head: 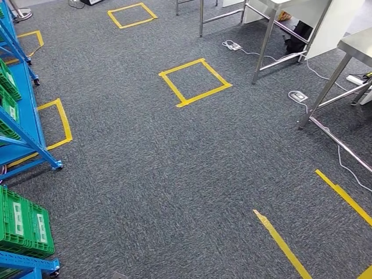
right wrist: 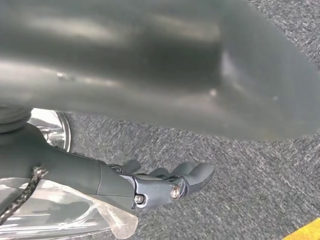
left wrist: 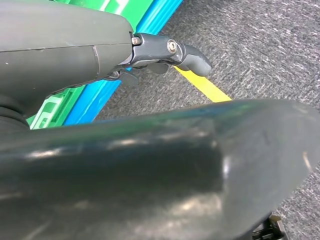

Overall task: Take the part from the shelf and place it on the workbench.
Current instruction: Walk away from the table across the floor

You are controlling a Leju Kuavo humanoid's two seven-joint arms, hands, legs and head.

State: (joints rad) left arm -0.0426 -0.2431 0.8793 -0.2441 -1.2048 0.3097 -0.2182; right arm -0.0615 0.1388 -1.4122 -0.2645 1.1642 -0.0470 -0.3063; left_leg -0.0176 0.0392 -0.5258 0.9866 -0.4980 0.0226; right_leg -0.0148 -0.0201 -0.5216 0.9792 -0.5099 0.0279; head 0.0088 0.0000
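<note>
Grey carpet [head: 145, 192] is looked down on in the head view, marked with yellow tape squares [head: 195, 81]. A blue shelf [head: 26, 116] carrying green crates [head: 24, 224] is seen off to the robot's left side, and steel-legged workbenches [head: 355, 46] stand on its right, far across the floor.

In the left wrist view the left hand [left wrist: 166, 55] is shown hanging close beside the blue shelf rail [left wrist: 113, 80] and a green crate [left wrist: 56, 107], with a yellow tape strip [left wrist: 203, 85] just beyond its fingertips. The fingers are loosely extended and nothing is seen between them, so the hand is judged empty and apart.

In the right wrist view the right hand [right wrist: 166, 182] is seen over bare carpet. Pressed behind its palm is something clear and crinkled, a transparent bag or wrapped part [right wrist: 68, 210]; it cannot be told whether this is gripped or merely lying against the hand, so the hand's state cannot be told. If that is the part, it is already off the shelf and is being carried; otherwise its place is not shown.

Risks are judged as follows. A slippery wrapper could be let slide from a loose hold while walking. Trailing white cables [head: 342, 163] lie by the workbench legs and could be snagged underfoot. The left hand, so near the shelf rail, could be knocked against it in a turn.
</note>
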